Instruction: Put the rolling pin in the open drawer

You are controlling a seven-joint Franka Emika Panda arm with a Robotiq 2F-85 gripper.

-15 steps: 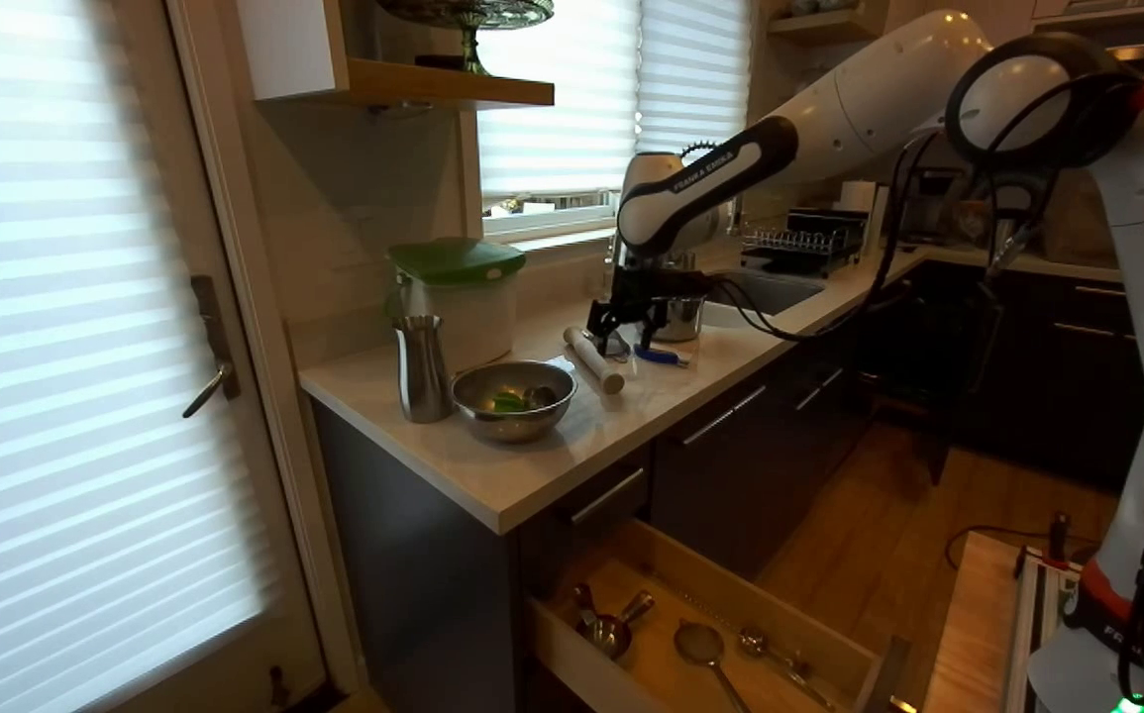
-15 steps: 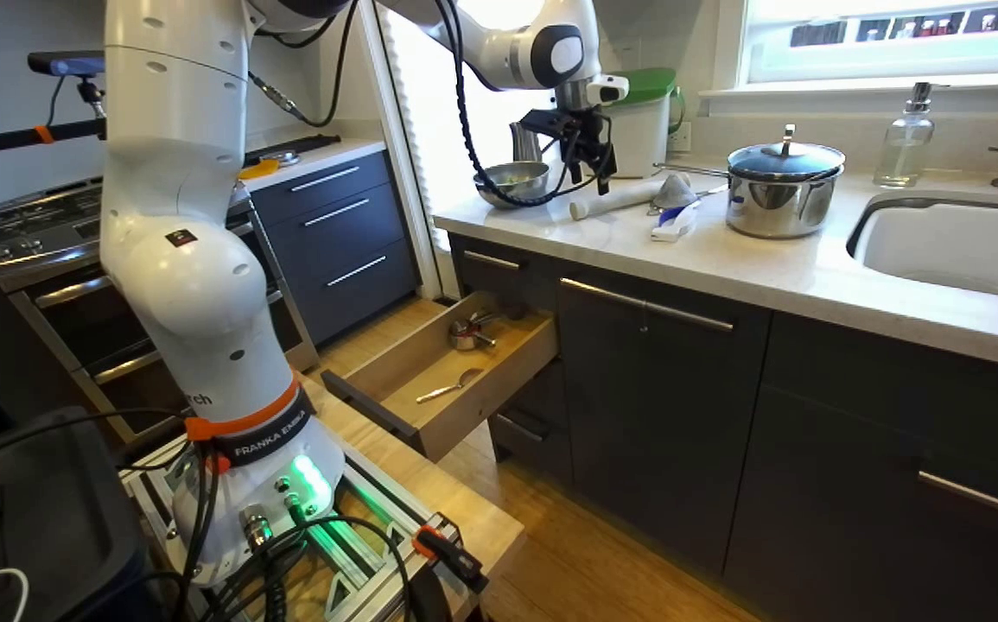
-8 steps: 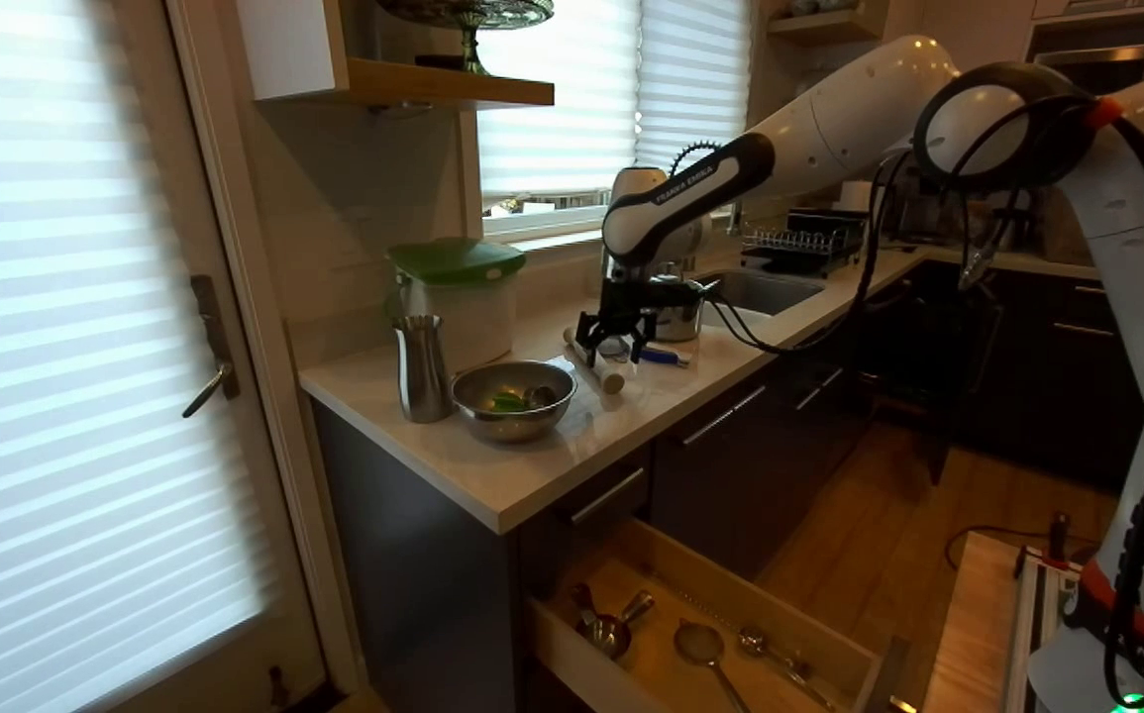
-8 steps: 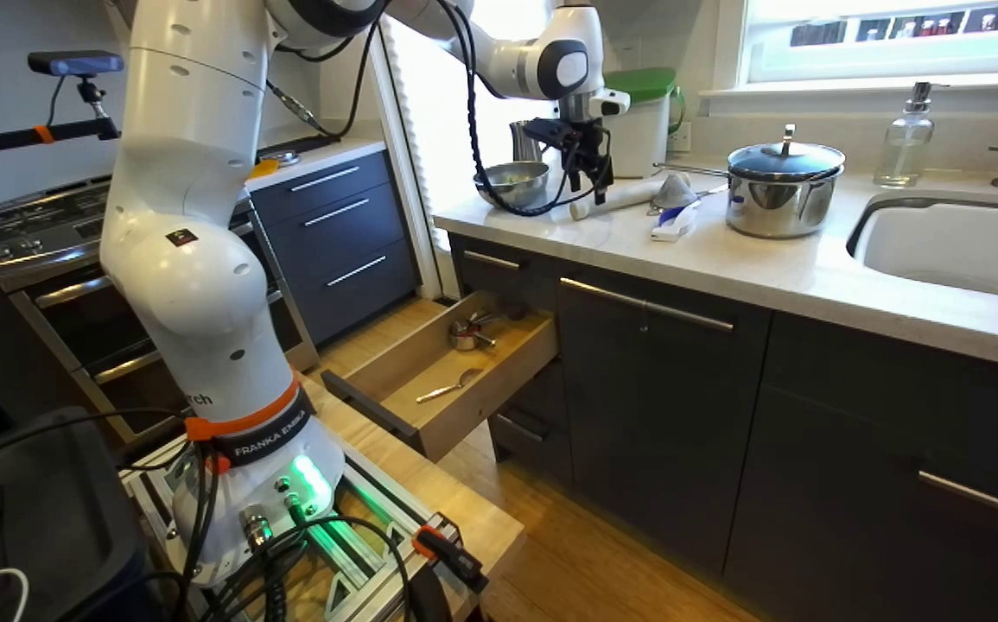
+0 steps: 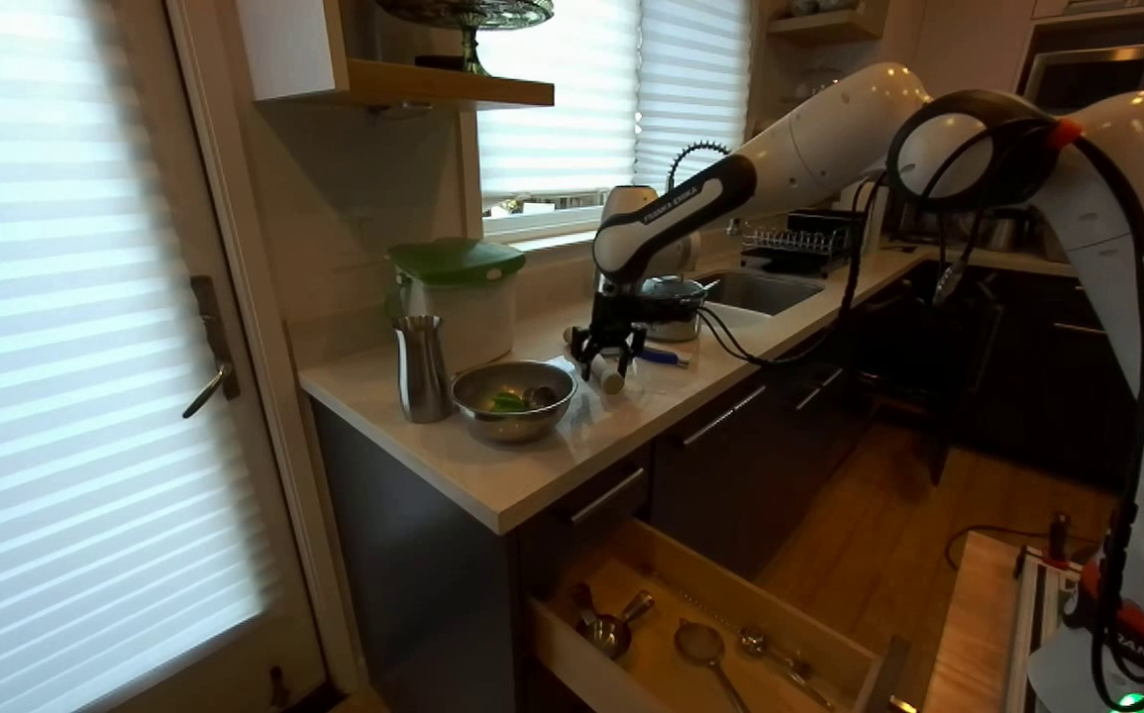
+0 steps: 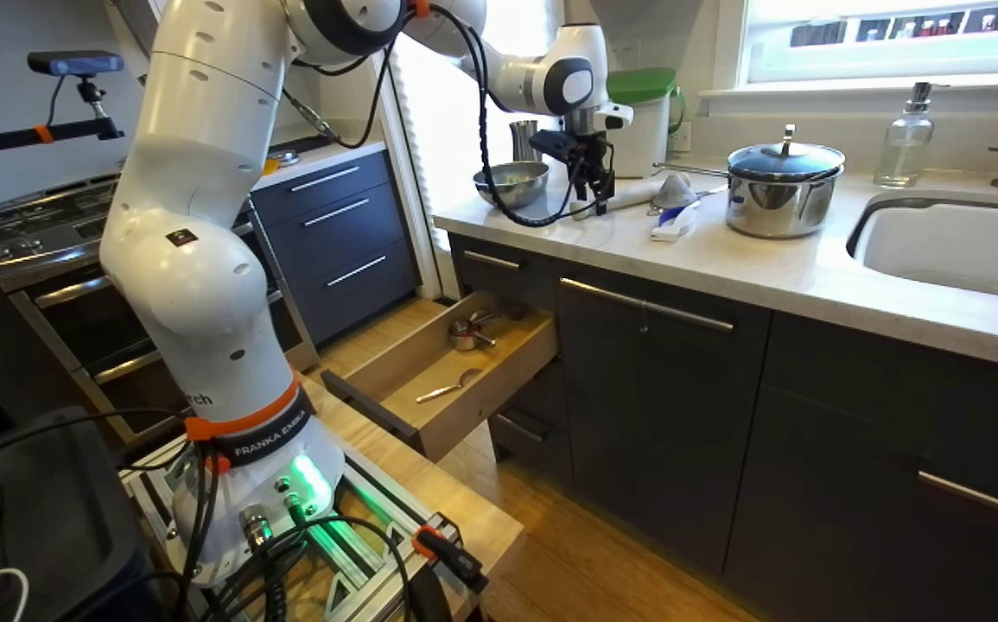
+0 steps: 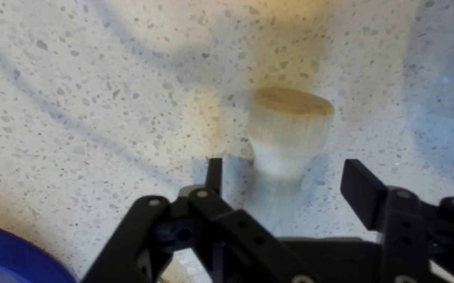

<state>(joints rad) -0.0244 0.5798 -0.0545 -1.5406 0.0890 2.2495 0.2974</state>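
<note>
Nearest in an exterior view, the open drawer (image 5: 740, 599) lies at 5 o'clock from the gripper (image 5: 605, 372), metal utensils (image 5: 699, 644) inside. Beyond, on the speckled countertop (image 5: 492, 480), a steel mixing bowl (image 5: 507, 426) sits between 8 and 9 o'clock. The rolling pin (image 7: 289, 133) lies on that countertop; in the wrist view its flared end points to 12 o'clock, the gripper spread around it, a gap showing on either side. Farther off, a lidded saucepan (image 5: 680, 325) stands between 1 and 2 o'clock, a dish rack (image 5: 799, 241) at 2.
</note>
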